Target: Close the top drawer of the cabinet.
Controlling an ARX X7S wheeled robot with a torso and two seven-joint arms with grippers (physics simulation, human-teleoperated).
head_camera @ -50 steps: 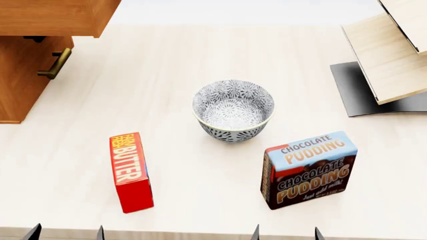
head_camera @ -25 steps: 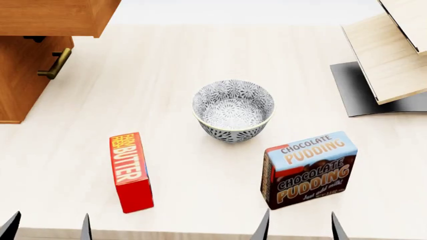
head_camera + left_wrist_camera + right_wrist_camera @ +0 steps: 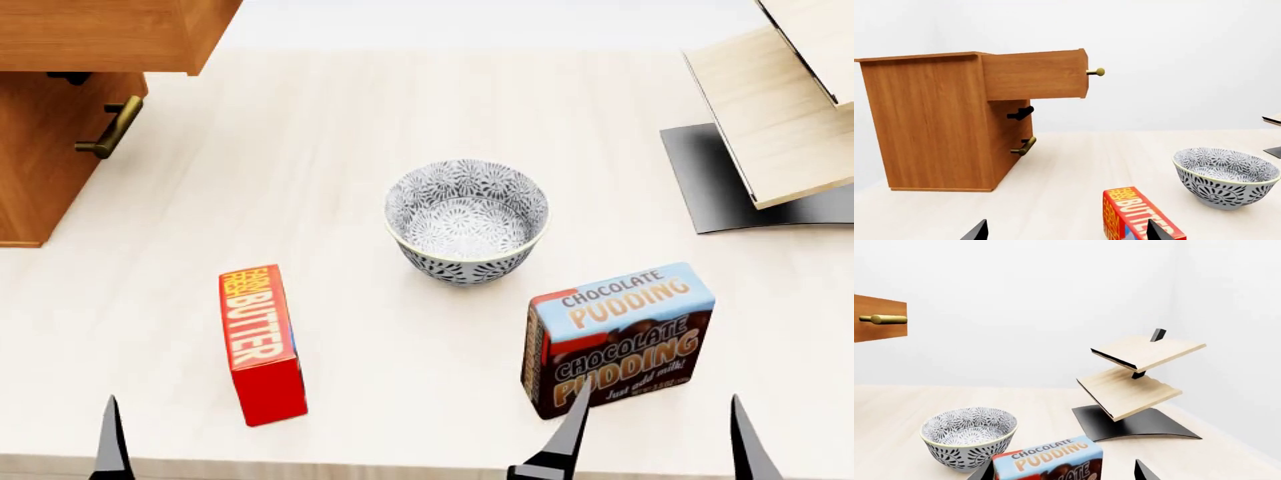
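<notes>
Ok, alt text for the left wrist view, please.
A brown wooden cabinet on a pale table has its top drawer pulled out, brass handle at the front. A patterned bowl and a red butter box sit nearer, at the right, with the left claw's dark fingertips in front.

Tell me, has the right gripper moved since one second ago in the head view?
Yes. The right gripper has risen in the view: its fingertips now reach up over the pudding box, which has not shifted.
</notes>
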